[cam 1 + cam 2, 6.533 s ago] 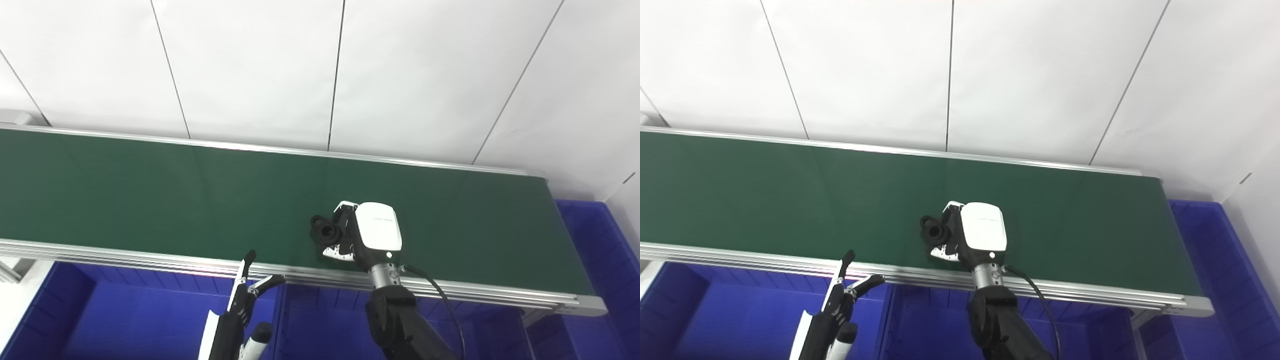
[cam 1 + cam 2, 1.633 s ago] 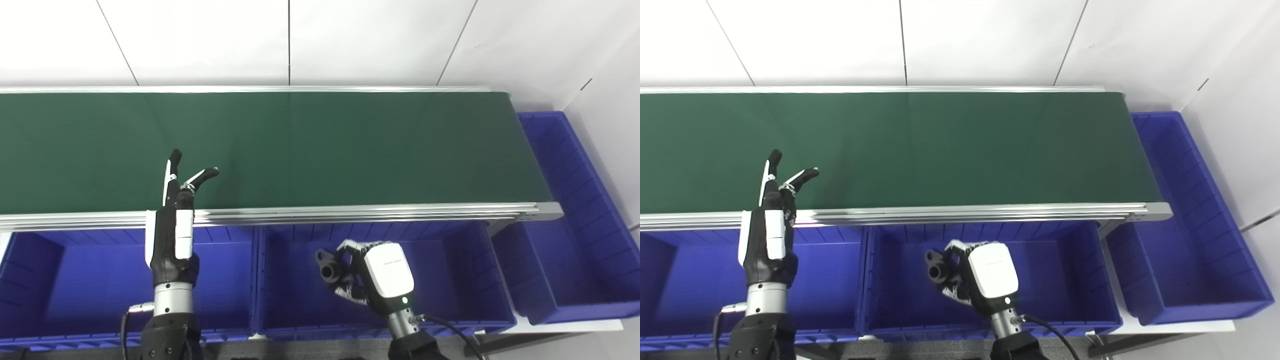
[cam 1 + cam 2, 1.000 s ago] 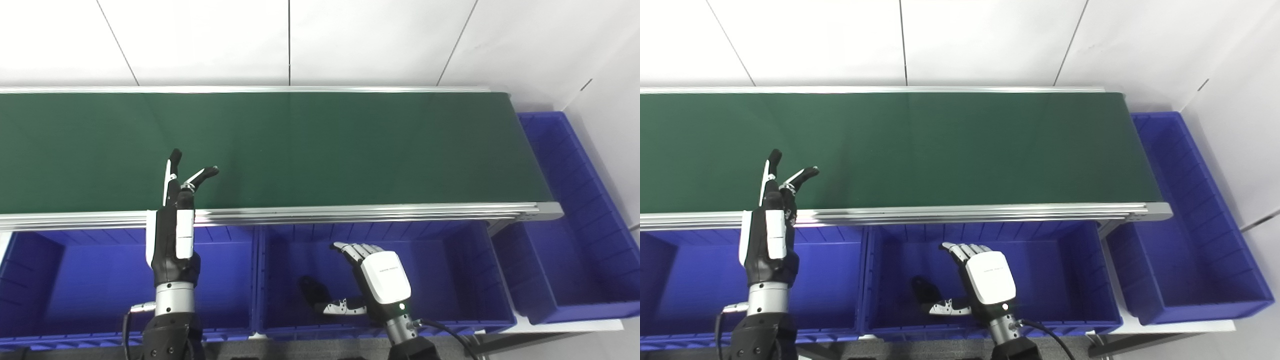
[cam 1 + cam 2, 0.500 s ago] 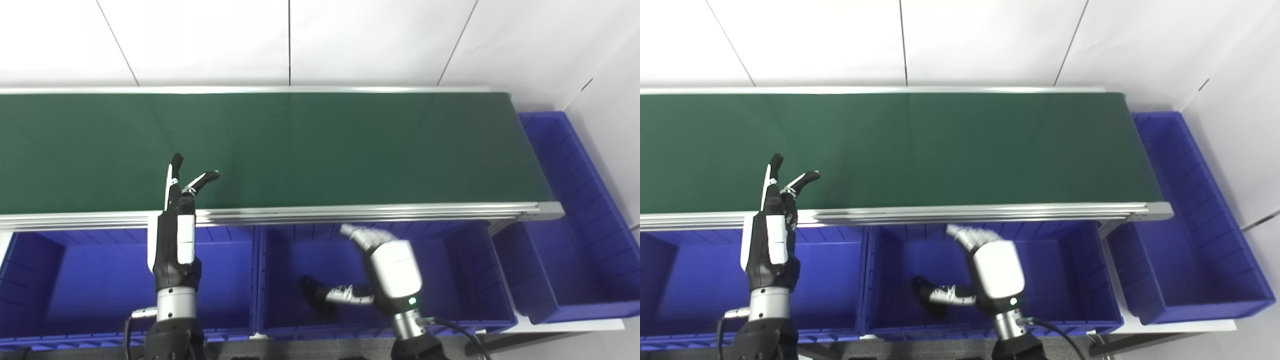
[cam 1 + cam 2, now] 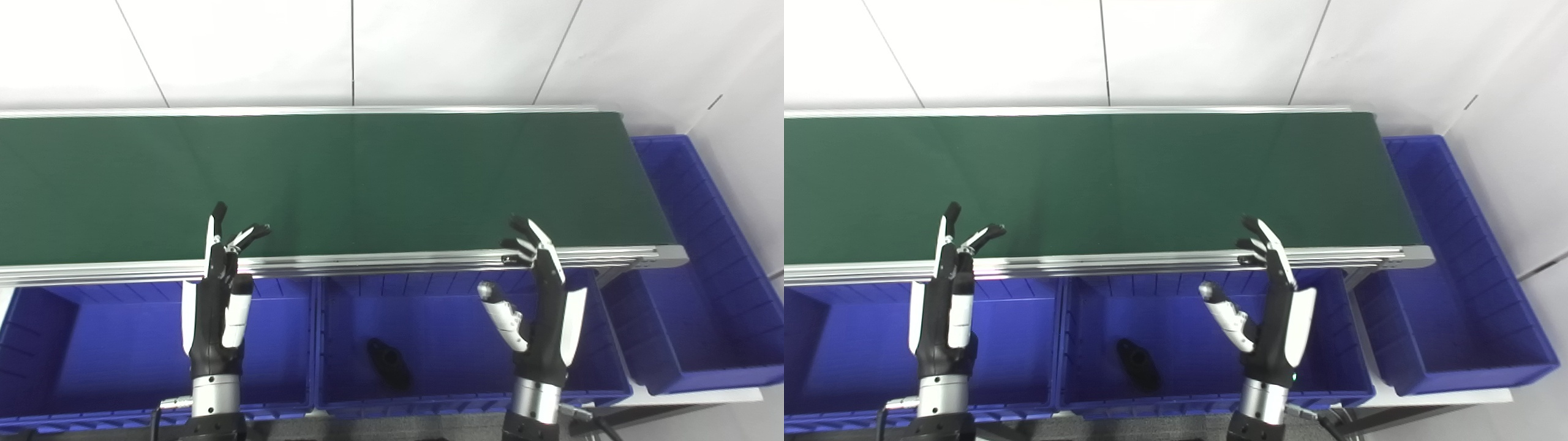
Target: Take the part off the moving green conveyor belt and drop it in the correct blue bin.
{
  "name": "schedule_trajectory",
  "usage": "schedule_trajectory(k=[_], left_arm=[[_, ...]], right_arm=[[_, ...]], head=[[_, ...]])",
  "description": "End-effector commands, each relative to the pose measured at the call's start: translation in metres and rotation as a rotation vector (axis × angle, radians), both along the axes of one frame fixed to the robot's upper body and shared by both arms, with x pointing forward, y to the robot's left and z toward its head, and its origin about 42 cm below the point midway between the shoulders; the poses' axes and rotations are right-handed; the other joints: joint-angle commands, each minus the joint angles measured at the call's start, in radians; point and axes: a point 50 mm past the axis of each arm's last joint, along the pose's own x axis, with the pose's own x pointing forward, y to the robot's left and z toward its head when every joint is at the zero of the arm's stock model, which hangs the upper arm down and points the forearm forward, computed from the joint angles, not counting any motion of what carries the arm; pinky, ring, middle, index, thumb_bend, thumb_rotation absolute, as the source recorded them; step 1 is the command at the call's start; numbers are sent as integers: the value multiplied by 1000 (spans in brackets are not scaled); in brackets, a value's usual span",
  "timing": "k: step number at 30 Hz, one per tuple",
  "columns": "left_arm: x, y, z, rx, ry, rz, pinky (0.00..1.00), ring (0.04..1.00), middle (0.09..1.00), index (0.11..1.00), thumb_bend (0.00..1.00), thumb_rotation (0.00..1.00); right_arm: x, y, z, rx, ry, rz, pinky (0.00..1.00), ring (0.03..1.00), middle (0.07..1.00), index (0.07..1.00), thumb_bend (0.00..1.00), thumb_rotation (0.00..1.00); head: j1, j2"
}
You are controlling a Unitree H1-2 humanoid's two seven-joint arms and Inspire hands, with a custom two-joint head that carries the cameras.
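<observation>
The black part (image 5: 387,364) lies in the middle bin (image 5: 588,367); the belt (image 5: 367,177) is bare. Both the left hand (image 5: 215,294) and the right hand (image 5: 539,312), at its three o'clock, are spread wide, empty. Job looks done.

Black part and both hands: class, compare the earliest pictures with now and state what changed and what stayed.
The right hand carried the black part off the green belt, released it into the middle blue bin, then rose open. The left hand stayed open near the belt's edge.
</observation>
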Motion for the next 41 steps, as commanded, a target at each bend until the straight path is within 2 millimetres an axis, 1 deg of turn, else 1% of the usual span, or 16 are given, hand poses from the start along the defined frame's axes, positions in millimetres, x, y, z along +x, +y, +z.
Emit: schedule_trajectory(k=[1,5,8,12,15,19,23,24,25,28,29,30,33,36,39,41], left_arm=[[3,2,7,24,-74,12,920,939,941,995,613,1000],[0,5,3,79,-62,21,934,988,996,978,674,1000],[-1,5,3,90,-60,20,987,1000,1000,993,655,1000],[-2,3,3,80,-60,27,1000,1000,1000,1000,656,1000],[-4,-1,1,71,-46,56,1000,1000,1000,1000,672,1000],[-7,-4,1,66,-40,60,1000,1000,1000,1000,657,1000],[-9,-7,5,56,-39,64,1000,1000,1000,1000,646,1000],[-10,-8,7,57,-40,63,1000,1000,1000,1000,642,1000],[-10,-8,8,58,-41,62,999,1000,1000,1000,647,1000],[-9,-9,15,51,-41,53,1000,1000,1000,1000,645,1000],[-8,-9,17,44,-40,49,1000,1000,1000,1000,644,1000],[-8,-10,19,38,-38,47,1000,1000,1000,1000,644,1000],[-9,-11,24,24,-13,31,1000,1000,1000,1000,651,1000],[-9,-11,25,11,13,21,1000,1000,1000,1000,659,1000],[-8,-12,26,7,58,-19,1000,1000,1000,1000,657,1000],[-6,-12,27,13,98,-66,1000,1000,1000,1000,737,1000]], right_arm=[[3,2,6,79,-55,49,763,831,869,867,735,948],[3,2,-2,174,2,77,825,878,903,902,760,955],[3,2,-5,164,13,85,834,882,908,907,723,993],[1,2,-5,148,20,102,850,897,922,903,740,1000],[-1,1,-5,127,47,147,885,917,944,908,688,1000],[-2,0,-5,102,63,181,906,931,955,920,556,1000],[-2,-1,-3,80,72,193,892,921,945,910,514,1000],[-2,-2,-3,75,75,195,889,918,942,908,516,1000],[-2,-3,-2,72,77,197,881,911,936,900,535,1000],[0,-5,-3,67,102,223,874,897,917,882,610,984],[0,-6,-4,69,111,233,870,891,910,877,645,972],[1,-7,-3,71,119,241,871,891,910,877,649,972],[5,-7,-8,64,136,260,844,869,894,847,703,931],[9,-7,-14,51,134,271,828,857,883,833,709,910],[12,-5,-15,37,140,271,819,850,878,828,702,913],[13,-3,-15,29,145,264,805,838,867,820,689,982]], head=[[1,0],[26,-29],[33,-34],[44,-20],[50,-19],[50,-5],[45,32],[40,59],[40,59],[23,135],[23,135],[16,162],[6,179],[-1,188],[-2,203],[-5,220]])
